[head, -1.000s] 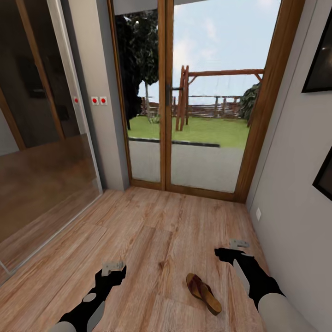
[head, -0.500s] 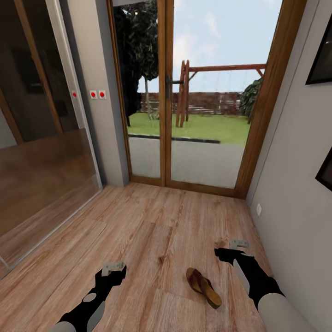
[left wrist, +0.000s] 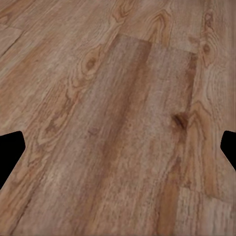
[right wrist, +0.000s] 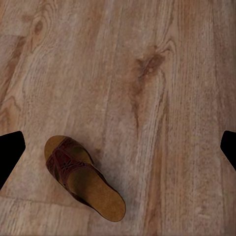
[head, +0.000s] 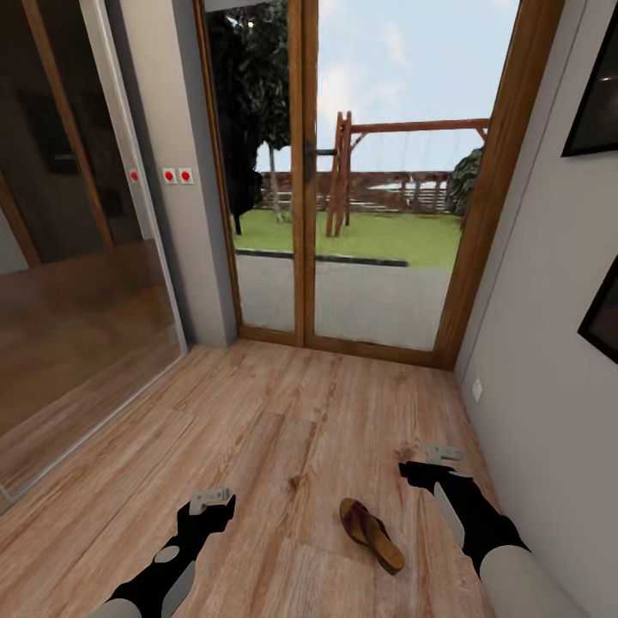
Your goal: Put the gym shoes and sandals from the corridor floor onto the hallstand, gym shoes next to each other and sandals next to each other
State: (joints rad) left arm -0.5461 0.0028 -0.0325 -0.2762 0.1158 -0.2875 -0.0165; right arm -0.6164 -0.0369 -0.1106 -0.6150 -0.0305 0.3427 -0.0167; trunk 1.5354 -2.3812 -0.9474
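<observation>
Where the corridor floor [head: 283,412] fills the lower half of the head view, one sandal [head: 370,535] is seen lying flat on the planks at lower centre-right, its strap end pointing toward the upper left of the frame and its tan heel toward the lower right. It is placed between the two arms, nearer the right gripper [head: 439,452], which is held above the boards at right and apart from the sandal. The left gripper [head: 211,497] is held over bare planks at lower left, well apart from the sandal. In both wrist views the dark finger edges are seen far out at the side borders, so the jaws of each gripper are spread apart and nothing is held between them. In the right wrist view the sandal [right wrist: 82,176] is seen at lower left, sole down. A glazed wooden door [head: 343,172] is seen at top centre, with a mirrored panel [head: 69,257] at left.
</observation>
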